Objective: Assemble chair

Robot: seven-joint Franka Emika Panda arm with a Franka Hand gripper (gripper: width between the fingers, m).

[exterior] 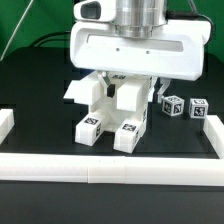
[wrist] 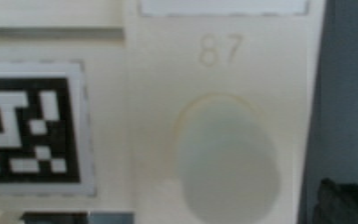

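The chair stands partly joined in the middle of the black table. It is a white blocky structure with two square legs pointing forward, and each leg end carries a tag. Two small tagged cubes lie loose to the exterior view's right. My arm's big white housing hangs right over the chair and the fingers show below it. The wrist view is filled by a white chair panel with an oval recess and a tag. My gripper is open, and dark fingertips show only at the edges.
Long white border rails run along the front and both sides of the table. A second loose cube sits close to the rail on the exterior view's right.
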